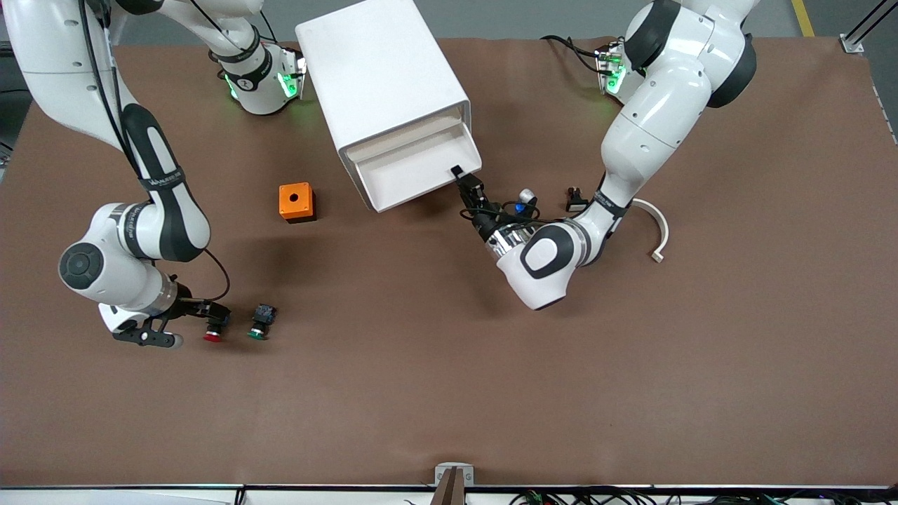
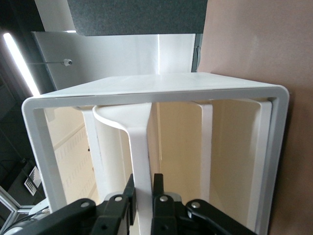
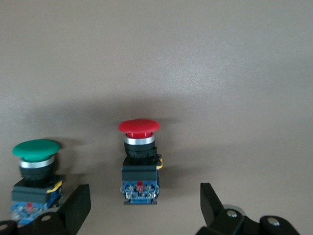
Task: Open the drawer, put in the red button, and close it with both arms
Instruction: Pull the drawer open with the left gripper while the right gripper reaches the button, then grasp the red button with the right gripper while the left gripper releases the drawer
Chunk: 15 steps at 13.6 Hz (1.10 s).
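Left pincer (image 2: pixel 143 196) pinching drawer (image 2: pixel 142 147), right pincer (image 3: pixel 144 205) open

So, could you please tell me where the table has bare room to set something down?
The widest bare patch runs along the table edge nearest the front camera, below the red button and green button. Another lies between the orange box and those buttons. It is crowded beside the open drawer, where the left gripper and small parts sit.
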Each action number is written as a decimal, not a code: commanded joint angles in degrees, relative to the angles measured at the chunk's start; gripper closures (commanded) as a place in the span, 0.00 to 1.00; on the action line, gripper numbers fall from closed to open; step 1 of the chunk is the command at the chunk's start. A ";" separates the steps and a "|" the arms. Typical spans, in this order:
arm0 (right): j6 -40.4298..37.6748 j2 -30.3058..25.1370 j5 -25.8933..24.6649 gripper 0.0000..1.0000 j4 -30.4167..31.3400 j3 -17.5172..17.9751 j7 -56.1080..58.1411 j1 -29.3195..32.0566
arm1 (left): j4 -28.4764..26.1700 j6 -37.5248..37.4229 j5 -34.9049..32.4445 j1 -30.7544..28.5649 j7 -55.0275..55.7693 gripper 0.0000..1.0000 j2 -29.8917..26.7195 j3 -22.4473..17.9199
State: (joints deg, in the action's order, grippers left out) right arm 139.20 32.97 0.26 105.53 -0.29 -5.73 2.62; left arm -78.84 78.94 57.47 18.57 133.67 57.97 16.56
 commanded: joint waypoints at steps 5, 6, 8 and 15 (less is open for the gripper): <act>2.39 2.98 0.35 0.03 -0.06 0.64 -5.78 -0.77 | 1.76 -0.36 0.53 -3.62 -0.16 0.82 0.56 -1.17; 2.48 3.50 0.35 0.04 -0.14 0.56 -5.79 -0.68 | 1.85 -0.36 0.53 -3.62 -0.16 0.82 0.65 -1.17; 4.14 3.85 0.35 0.08 0.64 0.64 -5.88 -0.59 | 1.94 -0.36 0.53 -3.62 -0.34 0.58 0.56 -1.17; 2.57 3.68 0.35 0.97 0.74 0.64 -5.96 -0.51 | 9.31 -0.19 0.18 -4.59 -19.03 0.01 0.12 -3.28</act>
State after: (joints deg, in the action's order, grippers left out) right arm 142.16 36.58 0.37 106.04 0.10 -10.81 1.91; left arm -72.75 79.08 57.47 13.85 119.73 57.94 13.78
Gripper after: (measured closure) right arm 0.515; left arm 0.167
